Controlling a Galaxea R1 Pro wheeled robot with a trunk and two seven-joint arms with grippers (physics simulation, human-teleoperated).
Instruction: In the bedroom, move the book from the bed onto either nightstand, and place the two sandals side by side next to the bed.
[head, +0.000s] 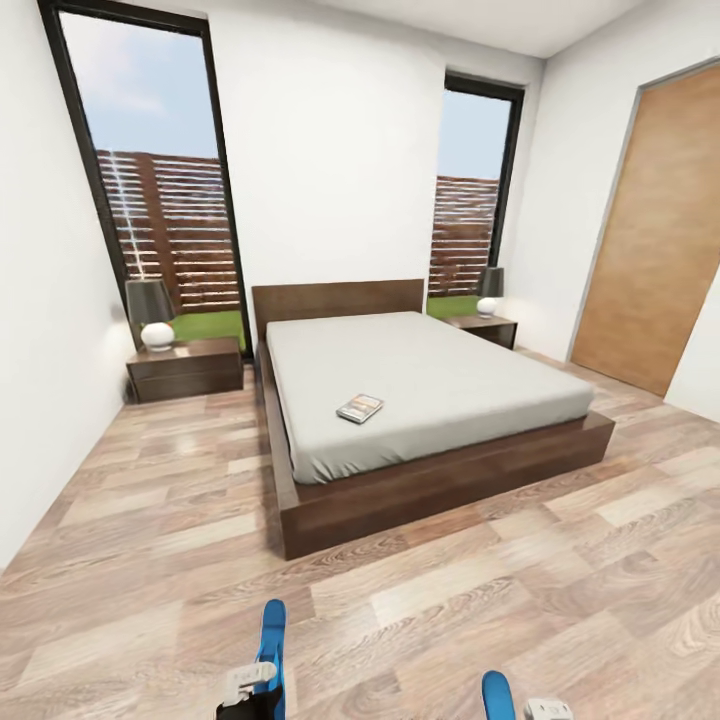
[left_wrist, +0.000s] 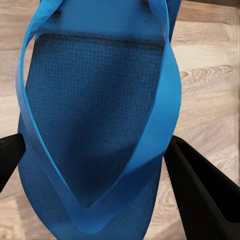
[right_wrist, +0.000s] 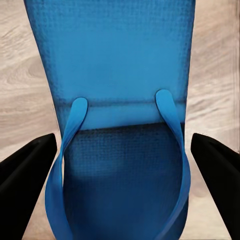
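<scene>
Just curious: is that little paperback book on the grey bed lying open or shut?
Shut. The small pale paperback book lies flat, cover up, on the grey mattress of the bed, with no spread pages.

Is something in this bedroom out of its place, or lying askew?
The book lies crooked on the bed, near its foot, not on a nightstand. A blue sandal sits between each gripper's fingers, not on the floor.

Daylight from the tall windows (head: 155, 200) lit the room evenly; shadows were soft, the render slightly blurred, with wide-angle stretching at the edges.
</scene>
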